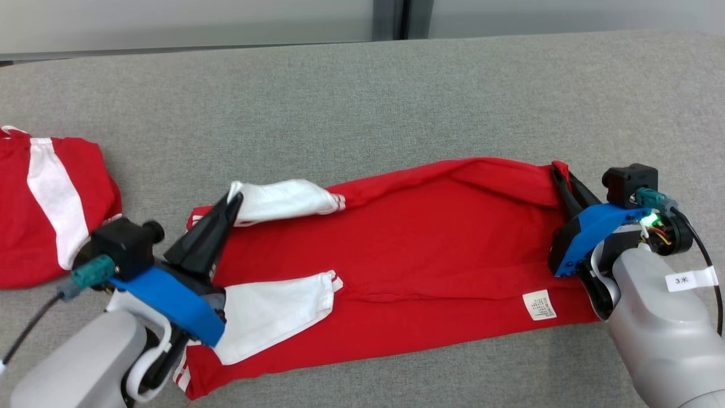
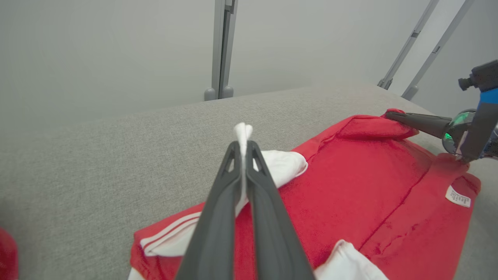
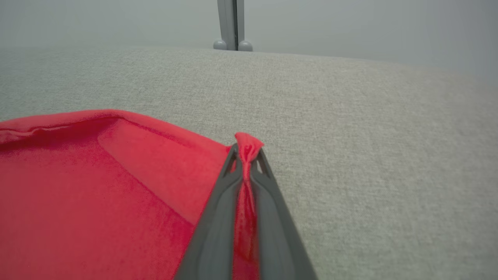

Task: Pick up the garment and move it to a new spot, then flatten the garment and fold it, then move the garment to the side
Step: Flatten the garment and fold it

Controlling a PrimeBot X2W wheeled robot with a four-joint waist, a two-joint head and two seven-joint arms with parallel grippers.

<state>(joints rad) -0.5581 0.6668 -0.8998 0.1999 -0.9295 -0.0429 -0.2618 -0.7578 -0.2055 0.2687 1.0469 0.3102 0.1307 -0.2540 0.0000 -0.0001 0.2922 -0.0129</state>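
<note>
Two grippers are engaged on one red cotton T-shirt with white sleeves (image 1: 442, 238). It lies stretched lengthwise across the middle of the grey woven fabric surface (image 1: 362, 85), with the sleeves toward the robot's left and the hem toward its right. The left gripper (image 1: 232, 201) is clenched on the tip of the far white sleeve (image 1: 283, 199); in the left wrist view, white cloth protrudes past its closed fingertips. The right gripper (image 1: 559, 174) is clenched on the far hem corner, pinching a red tuft. The shirt's far edge rolls over in a soft fold. A white care label (image 1: 539, 305) faces up near the hem. A second red-and-white garment (image 1: 34, 226) lies apart at the surface's left edge.
</note>
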